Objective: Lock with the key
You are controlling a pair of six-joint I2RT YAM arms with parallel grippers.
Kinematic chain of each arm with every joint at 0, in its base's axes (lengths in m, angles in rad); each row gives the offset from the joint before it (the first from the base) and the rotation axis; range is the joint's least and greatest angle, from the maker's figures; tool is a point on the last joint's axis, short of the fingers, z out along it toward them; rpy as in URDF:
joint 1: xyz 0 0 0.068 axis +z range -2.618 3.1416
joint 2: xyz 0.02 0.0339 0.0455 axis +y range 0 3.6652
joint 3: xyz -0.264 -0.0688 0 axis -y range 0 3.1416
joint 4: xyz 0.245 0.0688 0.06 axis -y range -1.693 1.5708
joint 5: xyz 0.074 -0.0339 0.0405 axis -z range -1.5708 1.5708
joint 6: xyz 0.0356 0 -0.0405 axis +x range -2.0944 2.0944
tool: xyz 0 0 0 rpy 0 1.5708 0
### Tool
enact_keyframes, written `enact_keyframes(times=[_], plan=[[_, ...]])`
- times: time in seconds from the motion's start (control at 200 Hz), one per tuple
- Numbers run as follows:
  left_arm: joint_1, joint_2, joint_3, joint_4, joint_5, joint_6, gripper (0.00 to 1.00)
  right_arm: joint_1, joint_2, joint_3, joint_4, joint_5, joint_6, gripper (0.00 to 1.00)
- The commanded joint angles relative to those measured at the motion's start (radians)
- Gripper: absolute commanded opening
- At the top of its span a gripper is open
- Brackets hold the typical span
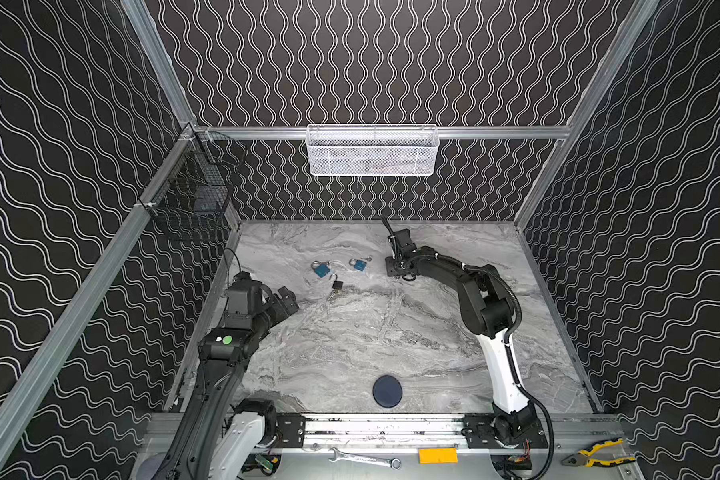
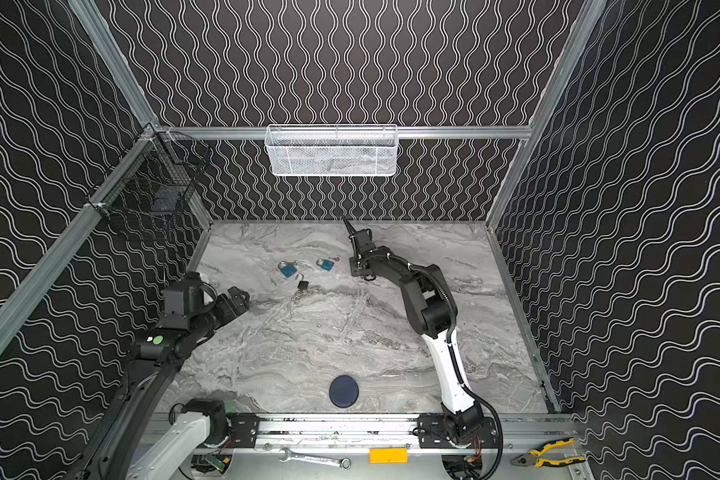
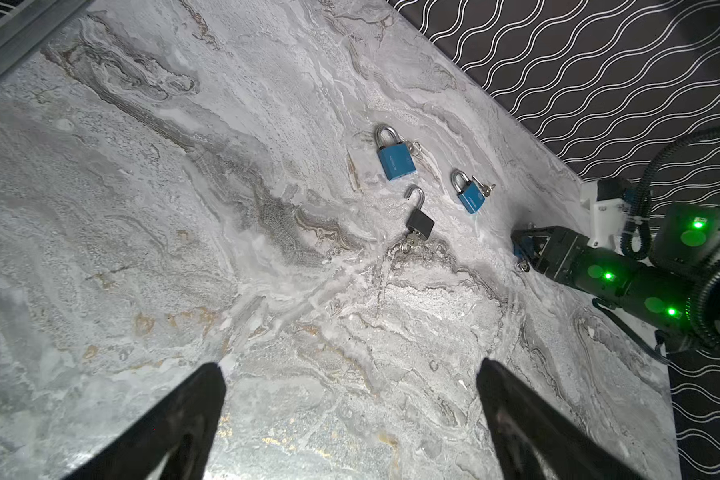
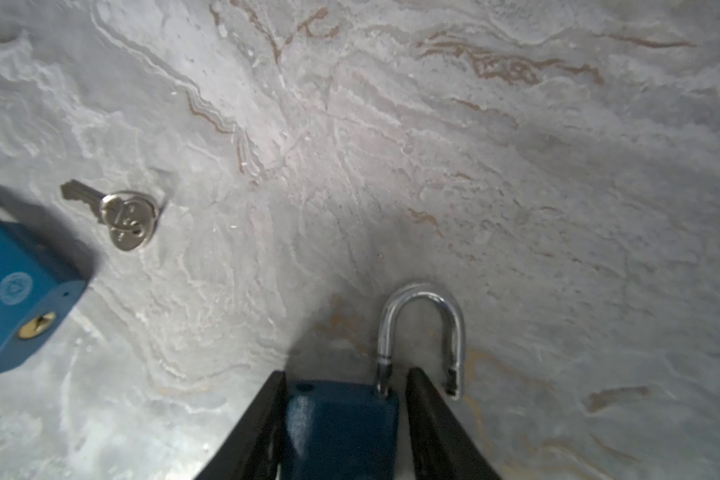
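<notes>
My right gripper (image 4: 346, 374) is low over the marble table (image 1: 350, 340), its jaws narrowly astride the body of a blue padlock (image 4: 341, 424). One finger touches the body and a thin gap shows at the other. The lock's silver shackle (image 4: 422, 299) is swung open. A loose key (image 4: 121, 216) lies beside a second blue padlock (image 4: 17, 295). In both top views two blue padlocks (image 1: 321, 269) (image 1: 359, 264) and a black padlock (image 1: 337, 284) with an open shackle lie left of my right gripper (image 1: 398, 272). My left gripper (image 3: 350, 365) hovers open and empty, well short of them.
A dark round disc (image 1: 387, 390) lies near the table's front edge. A white mesh basket (image 1: 371, 149) hangs on the back wall and a black wire basket (image 1: 192, 195) on the left rail. A wrench (image 1: 362, 457), an orange block (image 1: 437, 455) and pliers (image 1: 599, 453) lie in front of the rail.
</notes>
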Motion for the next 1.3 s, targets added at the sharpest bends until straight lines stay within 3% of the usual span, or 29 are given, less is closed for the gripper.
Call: enact_keyframes(times=[0.0,0.24,0.33,0.741,0.936,1.296], plan=[[0.002,0.016,0.007,0.014,0.035,0.019,0.98,0.001,0.02,-0.04,-0.204,-0.073,0.006,0.43],[0.002,0.033,0.003,0.029,0.074,0.009,0.98,0.002,-0.001,-0.072,-0.199,-0.095,0.016,0.19],[0.002,0.046,0.006,0.029,0.104,0.025,0.98,0.002,-0.039,-0.105,-0.164,-0.112,0.007,0.15],[0.001,0.169,-0.005,0.118,0.345,0.051,0.87,0.039,-0.301,-0.337,-0.031,-0.284,-0.058,0.13],[-0.003,0.187,-0.032,0.156,0.383,0.041,0.88,0.104,-0.418,-0.502,-0.004,-0.305,-0.063,0.12],[-0.04,0.208,-0.123,0.245,0.452,0.012,0.86,0.334,-0.522,-0.612,-0.01,-0.162,-0.08,0.12]])
